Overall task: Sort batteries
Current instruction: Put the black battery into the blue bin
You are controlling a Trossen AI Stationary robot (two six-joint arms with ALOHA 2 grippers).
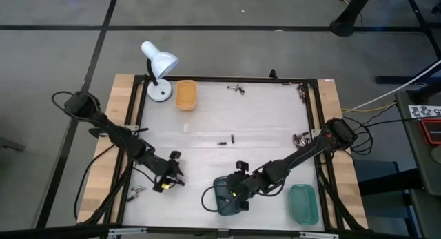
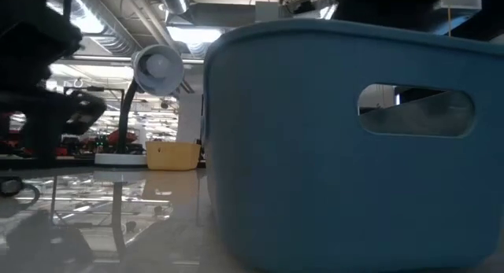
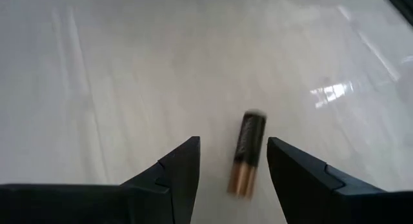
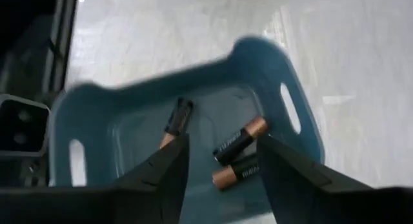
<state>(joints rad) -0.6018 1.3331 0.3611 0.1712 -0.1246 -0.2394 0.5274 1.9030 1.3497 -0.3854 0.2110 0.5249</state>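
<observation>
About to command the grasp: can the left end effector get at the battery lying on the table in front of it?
Probably yes. The left end effector is open, and the battery lies on bare table between its fingers, with nothing in the way. It lies slightly off-centre, toward one finger.

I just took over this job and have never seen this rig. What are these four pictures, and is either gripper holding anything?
Two robot arms work at a table. One camera looks down from above, one sits at table height behind the dark teal tray, and one rides on each wrist. The left gripper is open, with a battery lying on the table between its fingers. The right gripper is open above the teal tray, which holds three batteries. An orange tray, green tray and lamp also stand there.
</observation>
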